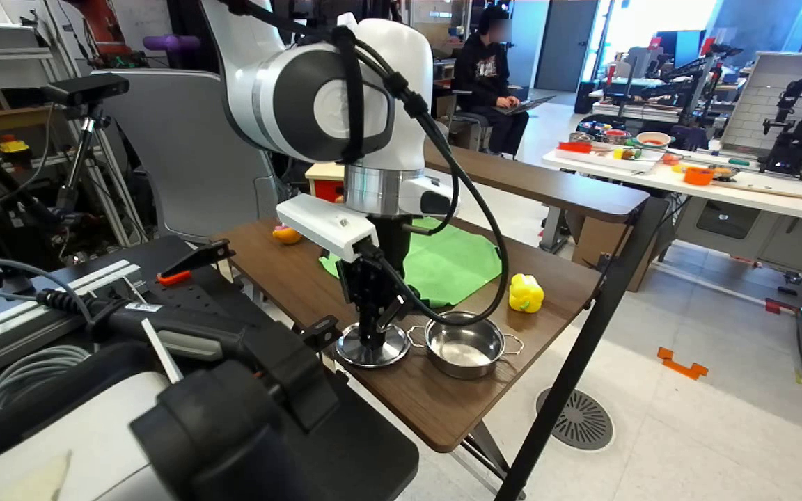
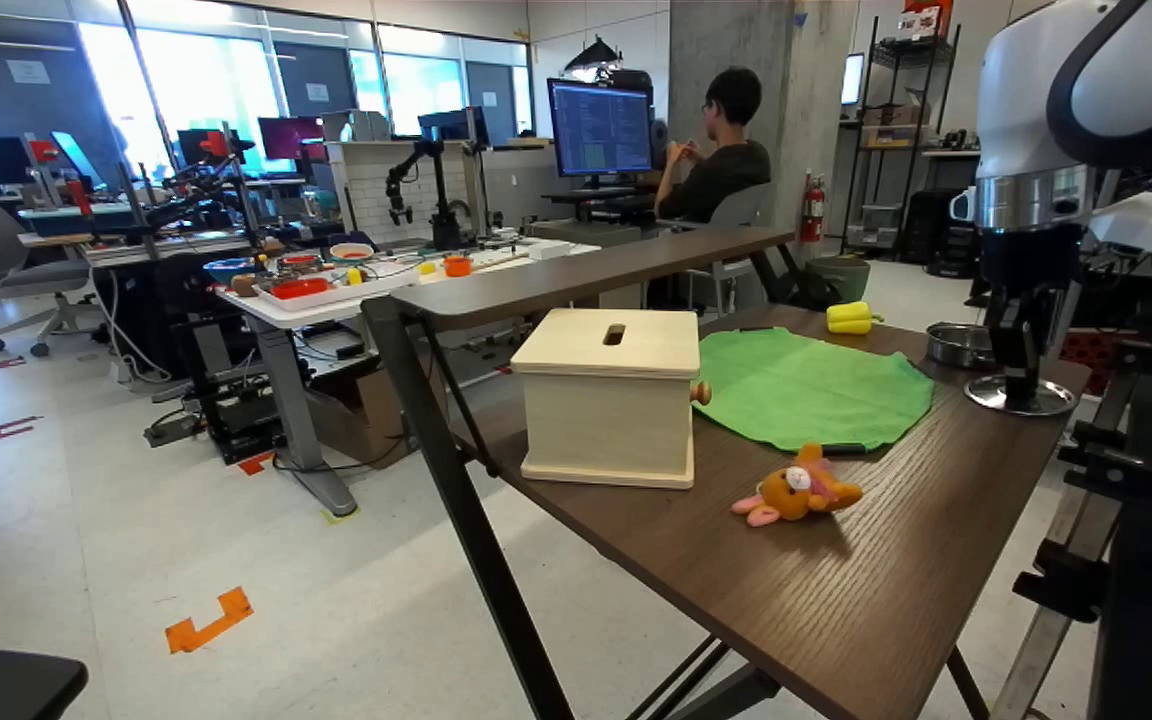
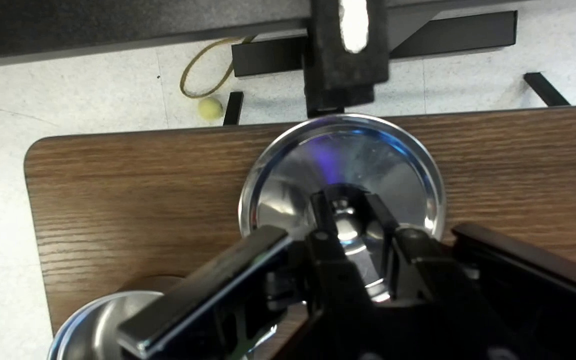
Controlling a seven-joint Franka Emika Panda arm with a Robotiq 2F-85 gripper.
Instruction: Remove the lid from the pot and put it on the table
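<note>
With jaws astride lid knob (image 3: 347, 228), unclear if clamped, could tip lid (image 3: 353, 162) off worktop (image 3: 143, 210) by releasing so near its edge.

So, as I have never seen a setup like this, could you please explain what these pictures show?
The machine is a robot arm ending in a two-fingered gripper. Two pictures come from cameras outside the robot; the wrist view comes from the arm itself, looking down. There, the fingers stand either side of the knob on a shiny lid; I cannot tell whether they squeeze it, or whether the lid touches the table. The pot stands open beside the lid. Also on the table: a yellow pepper, green cloth, orange plush toy and wooden box.
</note>
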